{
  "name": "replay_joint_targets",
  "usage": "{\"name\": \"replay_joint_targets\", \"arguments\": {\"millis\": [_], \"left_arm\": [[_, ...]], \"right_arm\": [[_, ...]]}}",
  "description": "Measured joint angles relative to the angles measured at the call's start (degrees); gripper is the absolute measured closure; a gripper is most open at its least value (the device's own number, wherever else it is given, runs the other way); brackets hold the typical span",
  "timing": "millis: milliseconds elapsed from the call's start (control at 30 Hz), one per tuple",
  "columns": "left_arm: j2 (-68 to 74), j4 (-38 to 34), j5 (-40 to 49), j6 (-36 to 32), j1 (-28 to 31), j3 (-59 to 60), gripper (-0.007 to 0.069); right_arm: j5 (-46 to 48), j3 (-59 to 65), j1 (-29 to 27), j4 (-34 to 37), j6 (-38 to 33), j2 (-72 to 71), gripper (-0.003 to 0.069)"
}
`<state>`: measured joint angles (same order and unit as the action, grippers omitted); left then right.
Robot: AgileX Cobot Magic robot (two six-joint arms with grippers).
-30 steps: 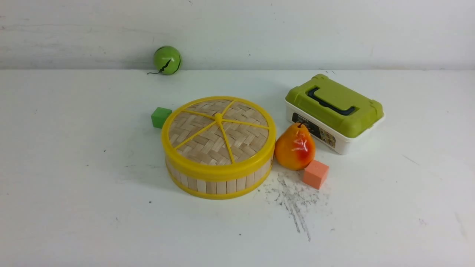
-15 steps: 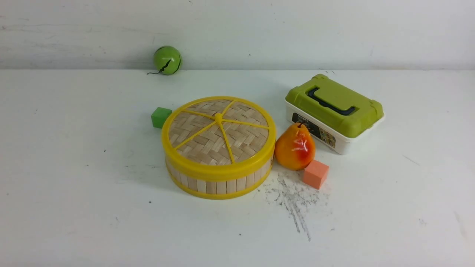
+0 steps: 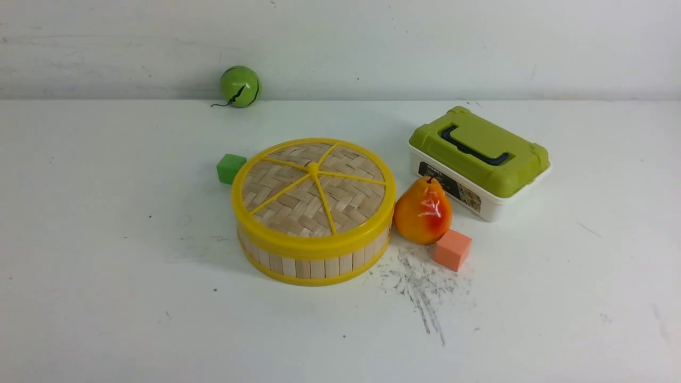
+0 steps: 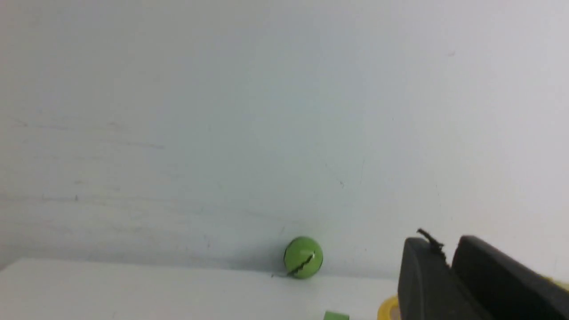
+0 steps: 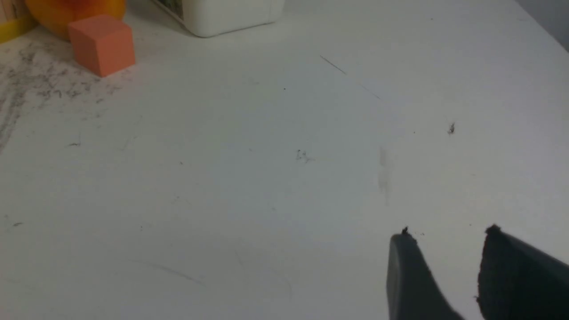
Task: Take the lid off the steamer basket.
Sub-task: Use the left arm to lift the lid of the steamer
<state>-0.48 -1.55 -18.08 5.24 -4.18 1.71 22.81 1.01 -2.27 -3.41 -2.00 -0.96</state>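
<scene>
Your right jaws stood slightly apart over the bare counter (image 3: 106,266), holding nothing. Your left jaws sat close together; whether they were fully shut, I couldn't tell. The lid (image 3: 313,186) sat on the basket (image 3: 314,264) mid-counter, untouched, so the whole job remained.

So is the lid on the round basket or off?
On. The lid sits flat atop the steamer basket, rims lined up.
</scene>
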Motion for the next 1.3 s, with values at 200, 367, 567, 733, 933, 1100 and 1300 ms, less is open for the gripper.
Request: {"name": "replay_joint_targets", "arguments": {"millis": [200,367,567,733,933,1100,1300], "left_arm": [[0.0,-2.7,-1.4,5.6,0.0,0.0,0.0524],[0.0,-9.0,4.5,21.2,0.0,-1.8,0.0572],[6.4,-5.3,21.5,23.7,0.0,-14.2,0.0637],[22.7,-4.4,38.4,23.9,0.0,-27.4,0.0637],[43.0,-3.4,51.7,20.6,0.0,-37.4,0.0637],[58.5,-7.6,56.1,15.3,0.0,-42.4,0.0637],[71.2,-27.6,62.0,-3.8,0.0,-50.9,0.0637]], "right_arm": [[0.0,0.0,0.0,0.0,0.0,0.0,0.0419],[0.0,0.0,0.0,0.0,0.0,0.0,0.0419],[0.0,0.0,0.0,0.0,0.0,0.0,0.0419],[0.0,0.0,0.0,0.0,0.0,0.0,0.0419],[0.0,0.0,0.0,0.0,0.0,0.0,0.0419],[0.0,0.0,0.0,0.0,0.0,0.0,0.0419],[0.0,0.0,0.0,0.0,0.0,0.0,0.0419]]}}
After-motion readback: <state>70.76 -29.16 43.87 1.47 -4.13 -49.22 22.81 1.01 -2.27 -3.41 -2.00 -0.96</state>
